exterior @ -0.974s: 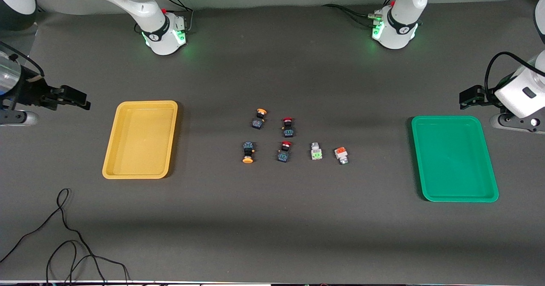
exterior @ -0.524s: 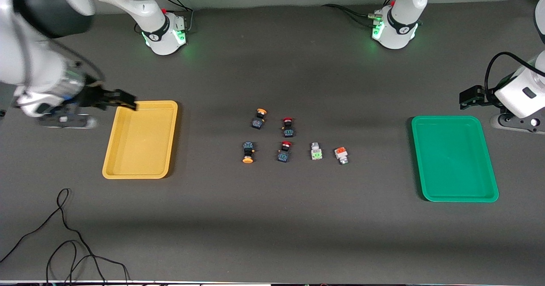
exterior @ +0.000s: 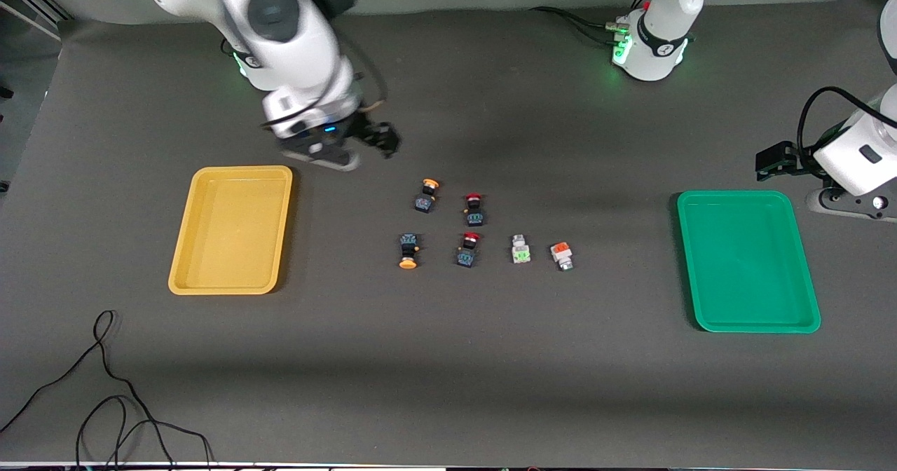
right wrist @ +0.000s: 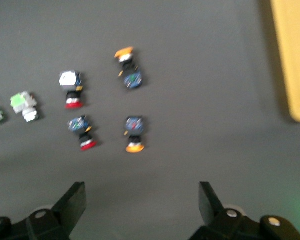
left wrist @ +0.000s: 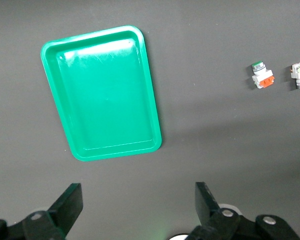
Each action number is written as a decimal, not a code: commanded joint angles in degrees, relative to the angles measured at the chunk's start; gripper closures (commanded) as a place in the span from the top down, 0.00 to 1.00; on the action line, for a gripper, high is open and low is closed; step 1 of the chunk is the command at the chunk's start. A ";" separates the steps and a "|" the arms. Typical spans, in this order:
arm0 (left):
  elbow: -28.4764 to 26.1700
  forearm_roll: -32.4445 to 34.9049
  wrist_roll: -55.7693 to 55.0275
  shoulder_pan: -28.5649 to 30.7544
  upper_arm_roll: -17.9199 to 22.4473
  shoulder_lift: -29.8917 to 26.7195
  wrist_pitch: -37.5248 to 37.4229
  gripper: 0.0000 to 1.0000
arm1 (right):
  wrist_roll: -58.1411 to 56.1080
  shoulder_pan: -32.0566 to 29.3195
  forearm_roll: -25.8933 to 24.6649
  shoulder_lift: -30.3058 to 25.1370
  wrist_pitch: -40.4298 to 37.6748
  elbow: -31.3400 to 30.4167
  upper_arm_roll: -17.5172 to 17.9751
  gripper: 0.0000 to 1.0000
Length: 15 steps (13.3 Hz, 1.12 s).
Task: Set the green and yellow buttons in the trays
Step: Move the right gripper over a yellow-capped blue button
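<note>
Right pincer (exterior: 378, 138), open, now past yellow tray (exterior: 231, 229), near buttons (exterior: 427, 196).

btns (exterior: 521, 249) x6 mid-table, loose | trays (exterior: 231, 229) empty, at table ends

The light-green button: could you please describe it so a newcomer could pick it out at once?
Between the yellow tray and the green tray lies a cluster of six switches. The light-green button sits in the row nearer the camera, one of two white-grey bodies; its neighbour carries an orange-red block instead.

Even overhead light, soft shadows; right arm (exterior: 294, 57) and right wrist view motion-blurred.
</note>
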 commanded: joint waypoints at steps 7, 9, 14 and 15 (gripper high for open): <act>1.29 0.11 0.13 -0.68 0.55 0.45 -0.68 1.00 | 5.67 6.12 -4.36 10.77 12.40 -1.58 -0.95 1.00; 1.20 0.11 0.13 -0.76 0.55 0.45 -0.68 1.00 | 5.67 6.20 -4.71 13.68 19.79 -5.09 -1.04 1.00; 1.29 0.11 0.13 -0.68 0.55 0.45 -0.59 1.00 | 5.84 5.94 -9.02 21.50 31.40 -8.18 -1.39 1.00; 1.29 0.11 0.13 -0.76 0.55 0.45 -0.59 1.00 | 5.93 5.85 -9.02 23.17 33.42 -8.18 -1.39 1.00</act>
